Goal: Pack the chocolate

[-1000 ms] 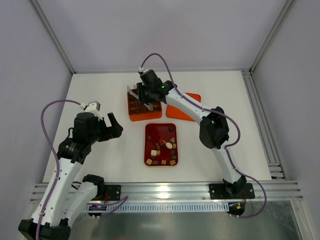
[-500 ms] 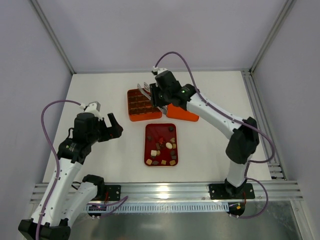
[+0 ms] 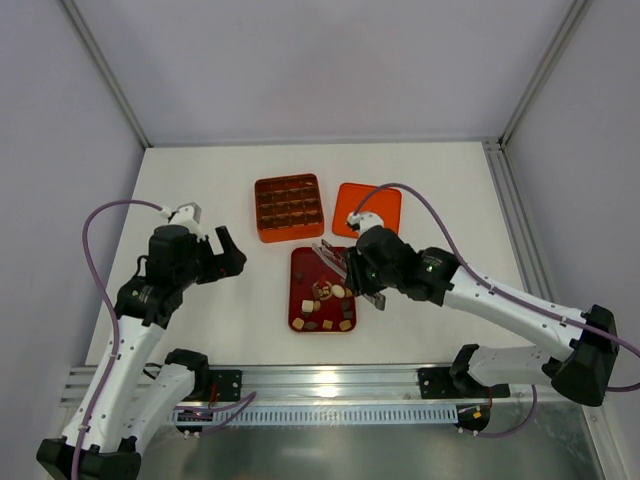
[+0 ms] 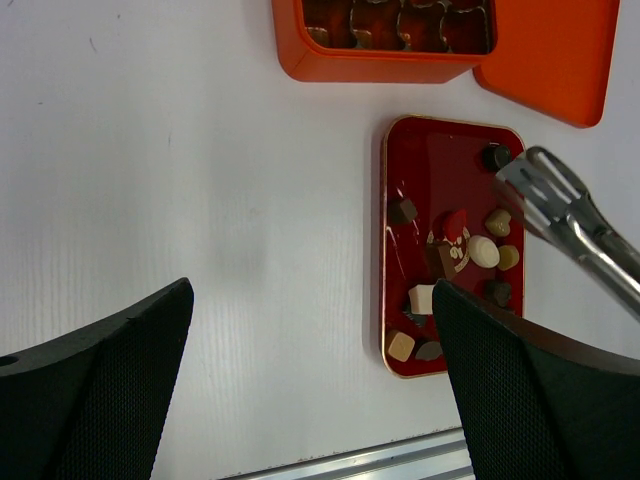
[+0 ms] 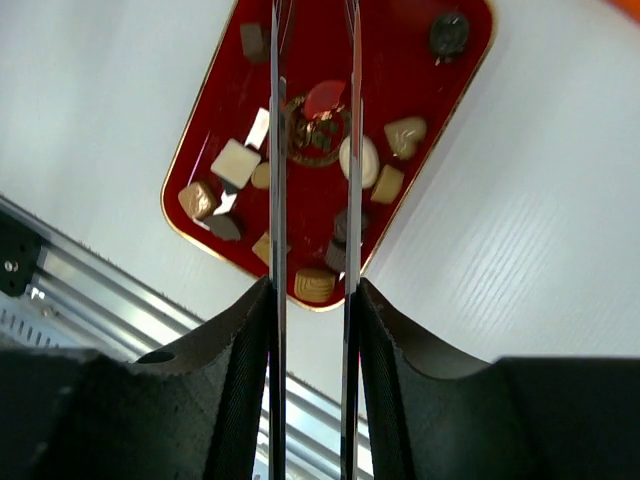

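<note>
Several small chocolate (image 3: 331, 293) pieces, dark brown, tan and cream, lie scattered in the dark red tray (image 3: 297, 262). My right gripper (image 3: 362, 272) is shut on a pair of metal tongs (image 3: 335, 262), whose blades reach over the tray's right half. In the right wrist view the two tongs blades (image 5: 277, 150) run parallel above the chocolate (image 5: 358, 160), a narrow gap between them; their tips are cut off at the top. My left gripper (image 3: 232, 255) hovers open over bare table left of the tray, nothing between its fingers (image 4: 130, 370).
The orange box with grid compartments (image 3: 288, 207) sits behind the tray, with dark pieces in some cells. Its orange lid (image 3: 367, 207) lies to its right. An aluminium rail (image 3: 330, 380) runs along the near table edge.
My right arm has swung with the tongs from over the orange box toward the near side, to above the red tray. The left arm has not moved.
</note>
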### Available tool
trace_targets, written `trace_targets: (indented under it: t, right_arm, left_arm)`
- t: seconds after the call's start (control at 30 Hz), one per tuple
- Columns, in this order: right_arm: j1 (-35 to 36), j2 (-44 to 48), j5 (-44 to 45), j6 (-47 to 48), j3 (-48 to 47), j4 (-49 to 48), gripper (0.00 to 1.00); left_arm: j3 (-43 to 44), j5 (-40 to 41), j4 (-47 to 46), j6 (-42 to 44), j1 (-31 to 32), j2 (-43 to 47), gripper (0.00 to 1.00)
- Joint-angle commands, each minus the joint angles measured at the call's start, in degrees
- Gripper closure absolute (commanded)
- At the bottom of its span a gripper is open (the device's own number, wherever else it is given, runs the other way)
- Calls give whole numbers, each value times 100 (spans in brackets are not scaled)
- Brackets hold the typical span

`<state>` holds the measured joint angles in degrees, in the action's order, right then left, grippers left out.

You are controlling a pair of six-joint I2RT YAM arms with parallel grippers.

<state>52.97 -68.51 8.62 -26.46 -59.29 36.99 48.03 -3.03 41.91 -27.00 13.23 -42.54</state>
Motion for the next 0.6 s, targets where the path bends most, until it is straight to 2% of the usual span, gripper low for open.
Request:
trace_targets:
  t: [0.0, 0.2, 0.57]
  right_arm:
    - [433, 347, 280, -500, 293, -8, 60]
    - [951, 198, 289, -905, 638, -166, 60]
    - [1110, -66, 324, -1010, 699, -201, 60]
  left_arm:
    - [5, 30, -157, -15, 30, -17, 0]
    - [5, 48, -148, -15, 30, -8, 0]
    - [-4, 92, -157, -15, 74, 18, 0]
